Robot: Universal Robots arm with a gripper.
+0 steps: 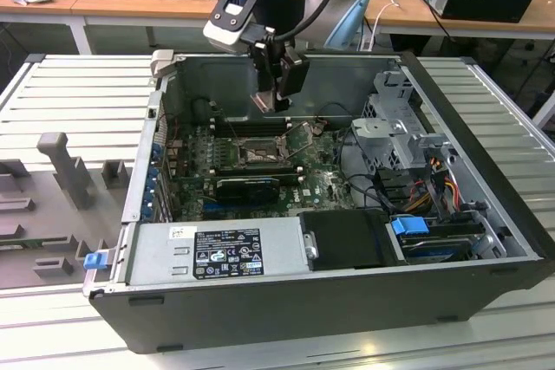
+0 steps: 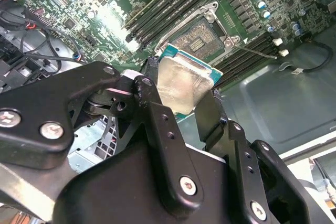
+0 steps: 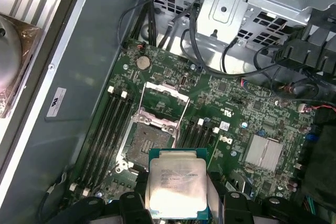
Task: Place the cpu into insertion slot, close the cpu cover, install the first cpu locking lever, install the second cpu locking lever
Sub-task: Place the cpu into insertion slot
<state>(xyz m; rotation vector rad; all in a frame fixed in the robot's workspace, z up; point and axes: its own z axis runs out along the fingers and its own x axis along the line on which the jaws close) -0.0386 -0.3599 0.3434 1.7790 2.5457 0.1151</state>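
Note:
My gripper [image 1: 274, 97] hangs inside the open computer case, shut on the cpu [image 3: 177, 183], a flat square chip with a pale metal top. Black fingers [image 2: 153, 103] clamp two opposite edges of the cpu [image 2: 184, 85]. It is held in the air, above and slightly off to one side of the insertion slot [image 3: 149, 144], whose dark pin field lies bare. The cpu cover [image 3: 164, 99], a silvery frame, stands swung open beside the slot. In the exterior view the insertion slot [image 1: 260, 154] sits mid-board below the gripper. A thin wire lever [image 2: 257, 51] lies loose by the slot [image 2: 202, 34].
Memory sticks [image 3: 107, 129] flank the slot. Black cables [image 3: 210, 51] run to the metal drive cage [image 1: 406, 140] at the exterior view's right. A power supply [image 1: 217, 253] spans the case front. A black card [image 1: 247, 186] lies between it and the slot.

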